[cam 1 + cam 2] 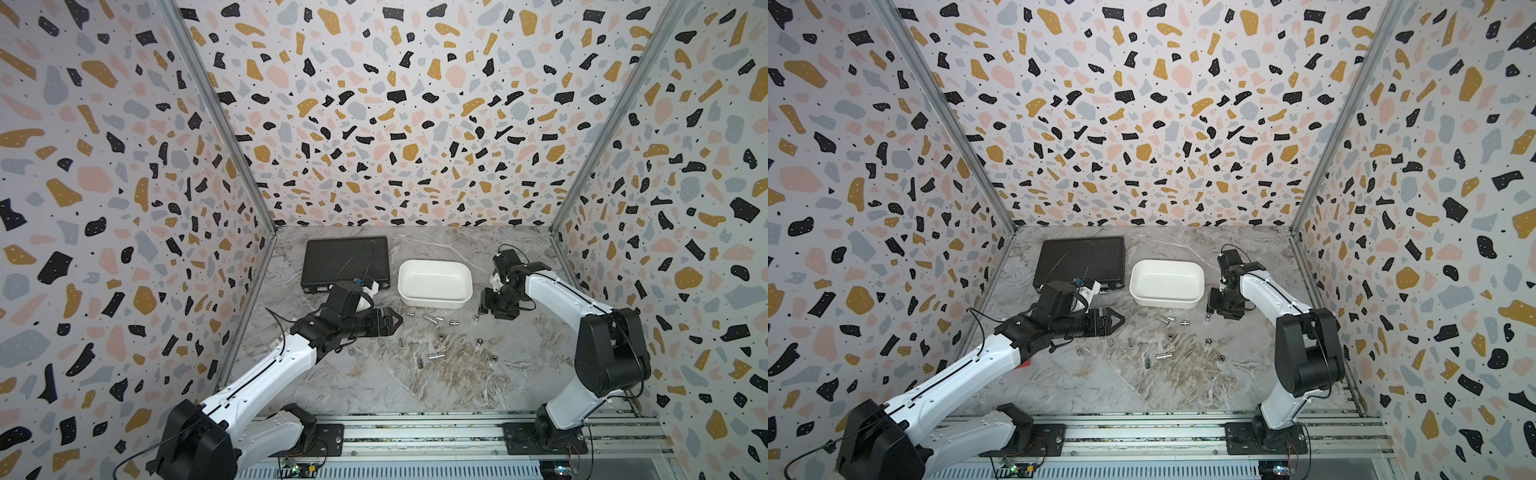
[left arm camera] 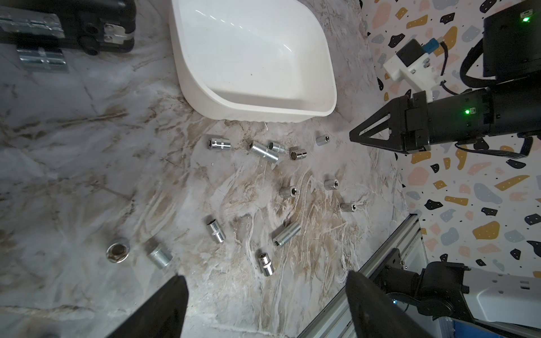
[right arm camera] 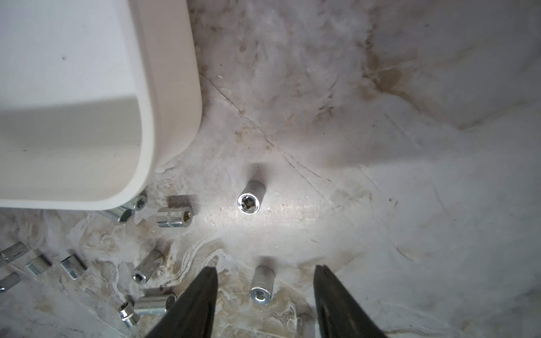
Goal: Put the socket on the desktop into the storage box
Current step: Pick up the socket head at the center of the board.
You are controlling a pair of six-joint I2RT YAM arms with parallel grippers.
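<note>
Several small chrome sockets (image 1: 432, 319) lie scattered on the marble desktop (image 1: 374, 382) in front of the white storage box (image 1: 432, 302), which holds nothing. My right gripper (image 3: 265, 267) hangs by the box's right end, jaws open. One upright socket (image 3: 261, 285) shows between its fingers (image 3: 205, 292), touched by neither. Another upright socket (image 3: 248, 199) stands just beyond it. My left gripper (image 2: 265, 285) is open wide and holds nothing; it hovers left of the sockets (image 1: 399, 322).
A closed black ribbed case (image 1: 345, 262) sits at the back left, beside the box (image 1: 1165, 301). Patterned walls close in three sides. An aluminium rail (image 1: 415, 432) with both arm bases runs along the front edge.
</note>
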